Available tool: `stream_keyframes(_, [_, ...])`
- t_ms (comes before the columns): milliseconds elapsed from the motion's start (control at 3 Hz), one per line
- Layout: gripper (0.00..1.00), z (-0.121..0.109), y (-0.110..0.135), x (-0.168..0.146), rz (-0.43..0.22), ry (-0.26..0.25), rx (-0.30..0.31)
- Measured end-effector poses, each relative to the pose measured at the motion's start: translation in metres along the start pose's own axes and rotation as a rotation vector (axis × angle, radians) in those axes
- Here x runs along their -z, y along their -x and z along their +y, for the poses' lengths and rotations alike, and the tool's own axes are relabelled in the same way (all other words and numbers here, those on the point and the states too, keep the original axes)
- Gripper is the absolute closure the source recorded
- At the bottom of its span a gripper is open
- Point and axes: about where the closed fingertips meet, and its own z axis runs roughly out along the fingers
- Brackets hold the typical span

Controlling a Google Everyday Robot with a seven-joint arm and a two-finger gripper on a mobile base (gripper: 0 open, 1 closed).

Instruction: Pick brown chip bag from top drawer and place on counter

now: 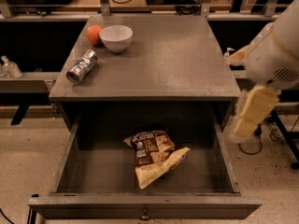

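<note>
While moving in from right of the top drawer (93, 171), pincer (254, 113) grip: cannot tell.
Swing left, drop onto the brown chip bag (152, 153), seemingly askew; pinch its dark middle.

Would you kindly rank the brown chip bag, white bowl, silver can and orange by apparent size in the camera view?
Largest first:
brown chip bag, nearest the camera
white bowl and silver can, too alike to rank
orange, beside the bowl
The gripper hangs right of the counter.

Orange (94, 34) just beside white bowl (116, 38); silver can (82, 66) lying on side nearby.
</note>
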Motion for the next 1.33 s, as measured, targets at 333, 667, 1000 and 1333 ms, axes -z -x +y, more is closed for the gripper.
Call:
stream_keyframes(333, [0.00,0.047,0.054,-0.050,-0.166,0.047,0.156])
stream_keyframes(667, [0.00,0.067,0.072,-0.078,-0.220,0.060,0.227])
stream_keyframes(1000, [0.00,0.067,0.078,-0.104,-0.154,0.106,0.295])
stream_keyframes(1333, [0.00,0.078,0.076,-0.136,-0.080,0.087,0.439])
